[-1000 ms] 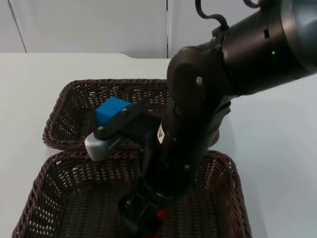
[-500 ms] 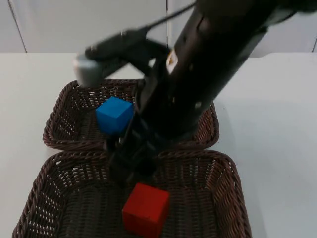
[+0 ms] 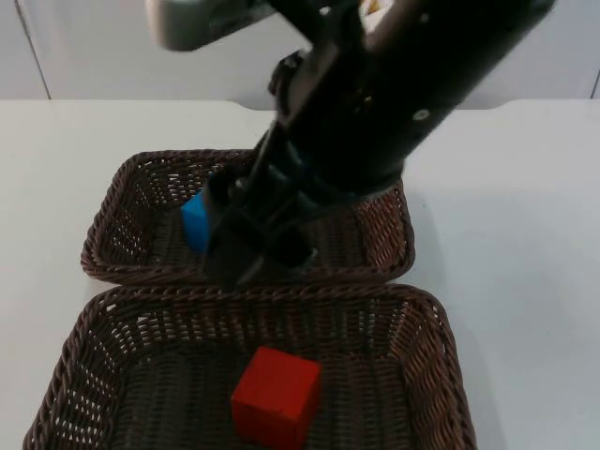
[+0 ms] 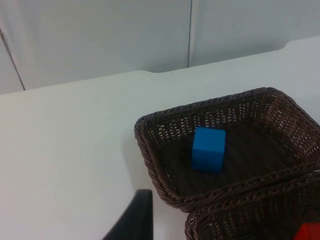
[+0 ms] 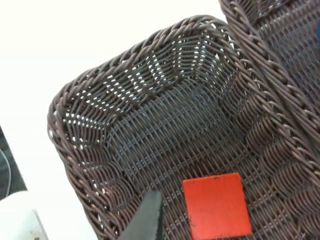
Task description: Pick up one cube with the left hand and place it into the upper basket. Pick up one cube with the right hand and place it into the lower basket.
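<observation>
A red cube (image 3: 277, 396) lies on the floor of the lower basket (image 3: 441, 328), free of any gripper. The blue cube (image 3: 195, 221) rests in the upper basket (image 3: 103, 251), partly hidden behind my right arm. My right gripper (image 3: 249, 255) hangs open and empty above the seam between the two baskets, up and away from the red cube. Its wrist view looks down on the red cube (image 5: 216, 205) inside the lower basket (image 5: 60, 115). The left arm waits off to the left of the baskets; one fingertip (image 4: 137, 220) is visible, with the blue cube (image 4: 208, 149) ahead of it.
The two brown wicker baskets stand touching, upper basket (image 4: 145, 145) behind lower basket (image 4: 235, 220). White table surrounds them on the left and right. The grey partition wall (image 3: 169, 47) closes the far edge. My bulky right arm (image 3: 394, 103) crosses above the upper basket.
A second ago my right gripper was low in the lower basket at the red cube. It let go and has risen back toward the upper basket; the cube stays put.
</observation>
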